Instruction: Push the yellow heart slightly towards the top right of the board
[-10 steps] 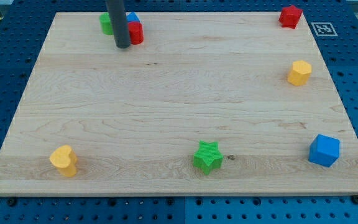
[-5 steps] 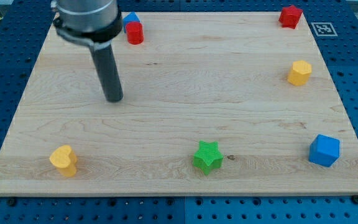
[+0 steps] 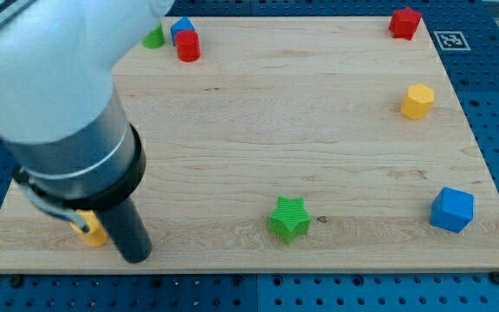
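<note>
The yellow heart (image 3: 90,230) lies near the board's bottom left corner, partly hidden behind my arm; much of it still shows. My tip (image 3: 136,257) rests on the board just to the right of the heart and slightly below it, very close to it. Whether they touch cannot be told. The wooden board (image 3: 319,130) fills most of the view.
A green star (image 3: 289,217) sits at bottom centre. A blue cube (image 3: 451,209) is at bottom right, a yellow hexagon (image 3: 417,101) at right, a red block (image 3: 405,22) at top right. A green block (image 3: 153,36), blue block (image 3: 181,28) and red block (image 3: 189,46) cluster at top left.
My tip has travelled from the top left cluster down the board to the bottom left, beside the yellow heart. The arm now covers the board's left side. No block has visibly moved.
</note>
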`<state>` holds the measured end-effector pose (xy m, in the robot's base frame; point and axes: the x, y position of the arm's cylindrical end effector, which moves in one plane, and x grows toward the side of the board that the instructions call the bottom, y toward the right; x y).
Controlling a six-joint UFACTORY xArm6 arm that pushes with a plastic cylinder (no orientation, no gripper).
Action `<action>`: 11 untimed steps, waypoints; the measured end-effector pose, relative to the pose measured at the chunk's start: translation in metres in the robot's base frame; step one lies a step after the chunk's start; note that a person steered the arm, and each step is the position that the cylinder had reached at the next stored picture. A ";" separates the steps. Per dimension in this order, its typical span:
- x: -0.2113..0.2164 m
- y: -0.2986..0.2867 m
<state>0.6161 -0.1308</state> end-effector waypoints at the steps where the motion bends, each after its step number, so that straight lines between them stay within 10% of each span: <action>1: 0.002 -0.009; 3: 0.000 -0.104; 11: -0.024 -0.039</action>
<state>0.5918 -0.1698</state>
